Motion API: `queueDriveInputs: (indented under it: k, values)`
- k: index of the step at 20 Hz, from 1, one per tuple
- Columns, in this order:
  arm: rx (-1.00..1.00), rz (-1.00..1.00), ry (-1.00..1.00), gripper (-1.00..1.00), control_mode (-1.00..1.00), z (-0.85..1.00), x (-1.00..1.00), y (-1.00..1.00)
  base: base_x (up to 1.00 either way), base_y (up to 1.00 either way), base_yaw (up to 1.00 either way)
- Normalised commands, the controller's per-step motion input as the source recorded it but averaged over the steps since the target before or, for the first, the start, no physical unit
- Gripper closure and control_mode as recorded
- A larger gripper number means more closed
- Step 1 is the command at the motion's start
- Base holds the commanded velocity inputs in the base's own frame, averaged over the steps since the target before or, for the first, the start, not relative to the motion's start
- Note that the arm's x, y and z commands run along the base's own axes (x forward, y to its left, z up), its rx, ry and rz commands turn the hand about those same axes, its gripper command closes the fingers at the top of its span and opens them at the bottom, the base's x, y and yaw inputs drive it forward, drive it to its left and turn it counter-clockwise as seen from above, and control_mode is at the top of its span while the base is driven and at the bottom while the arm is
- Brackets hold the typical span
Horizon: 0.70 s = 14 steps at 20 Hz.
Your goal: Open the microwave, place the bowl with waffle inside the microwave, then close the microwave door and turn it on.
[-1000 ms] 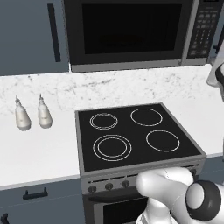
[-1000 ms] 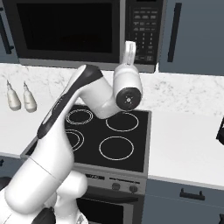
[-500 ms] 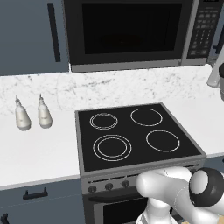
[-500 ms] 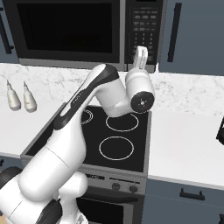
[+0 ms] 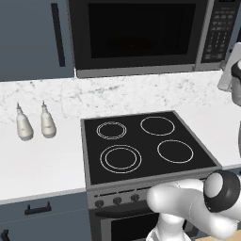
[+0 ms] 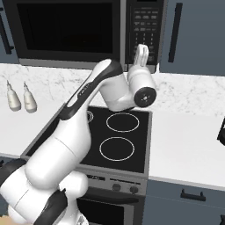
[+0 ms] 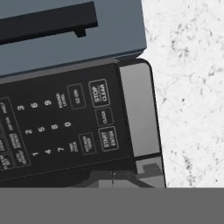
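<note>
Grey-steel casing: microwave (image 5: 141, 37) set in the far wall above the counter, betw. blue-grey cabinets.
Door: microwave door (image 6: 66, 33), dark glass, shut flush w/ the frame; nothing of the interior can be made out through it.
Keypad: black keypad panel (image 7: 65, 127) at the right end of the microwave; hand view, rolled, shows it close up w/ digit keys plus STOP/CLEAR, CLOCK and START keys legible.
Arm: white arm (image 6: 83, 114) rises from near left in right base view, reaches up and far over the stove toward the keypad.
Gripper: gripper (image 6: 141, 50) points at the lower part of the keypad; fingers pressed together, nothing betw. them. Contact w/ the panel: cannot tell from these views.
Fingertips: fingertips (image 7: 111, 179) show low in the hand view, just below the START key row, closed on each other.
Stove: black four-ring stove (image 5: 143, 146) on the counter directly below the microwave, knobs along its near front edge.
Counter: plain white counter (image 5: 42, 164) to left and right of the stove; marbled backsplash behind.
Bottles: two small pale bottles (image 5: 33, 123) upright side by side on the counter, left of the stove, near the backsplash.
Left cabinet: cabinet door (image 5: 33, 37) w/ dark vertical bar handle, left of the microwave.
Right cabinet: cabinet door (image 6: 193, 35) w/ dark bar handle, just right of the keypad.
</note>
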Motion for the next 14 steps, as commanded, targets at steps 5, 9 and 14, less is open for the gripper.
queueDriveInputs:
  k: [5,9,14]
  values:
    - [0.01,0.01,0.0,1.0,-1.0,0.0,0.37,0.0,0.0,0.0,0.0]
    - [0.0,0.0,0.0,1.0,-1.0,-0.01,0.44,0.0,0.0,0.0,0.0]
    - [0.0,0.0,0.0,1.0,-1.0,-0.11,0.54,0.0,0.0,0.0,0.0]
